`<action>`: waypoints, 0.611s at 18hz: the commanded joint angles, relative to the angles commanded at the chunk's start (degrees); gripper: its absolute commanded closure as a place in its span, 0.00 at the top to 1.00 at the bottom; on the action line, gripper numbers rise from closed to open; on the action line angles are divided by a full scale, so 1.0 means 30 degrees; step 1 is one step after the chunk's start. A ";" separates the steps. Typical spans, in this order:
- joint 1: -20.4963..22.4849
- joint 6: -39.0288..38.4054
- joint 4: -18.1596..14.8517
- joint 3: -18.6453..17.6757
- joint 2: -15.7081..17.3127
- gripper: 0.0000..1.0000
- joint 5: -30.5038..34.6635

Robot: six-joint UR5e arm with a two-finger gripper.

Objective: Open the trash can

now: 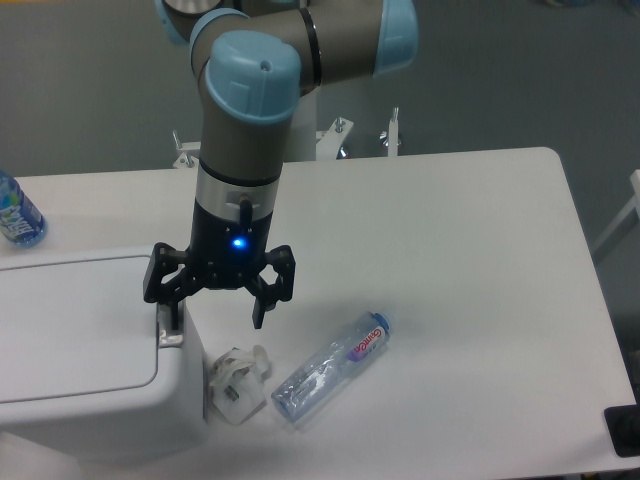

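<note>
The trash can (80, 350) is a large white boxy bin at the lower left, with its flat lid down. A small grey latch button (170, 332) sits on its right rim. My gripper (215, 312) hangs open over that rim. Its left finger (168, 308) stands right above the latch button, and whether it touches the button cannot be told. The right finger (262, 305) hangs over the table beside the bin. Nothing is held between them.
A crumpled clear bottle (332, 365) lies on the table right of the bin. A crushed white wad (238, 384) rests against the bin's side. A blue-labelled bottle (17, 212) stands at the far left edge. The table's right edge is far off.
</note>
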 joint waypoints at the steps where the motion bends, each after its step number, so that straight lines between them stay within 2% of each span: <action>1: 0.0000 0.0000 -0.0029 0.0029 -0.0029 1.00 0.0000; 11: 0.0000 0.0029 0.0000 0.0088 -0.0146 1.00 0.0029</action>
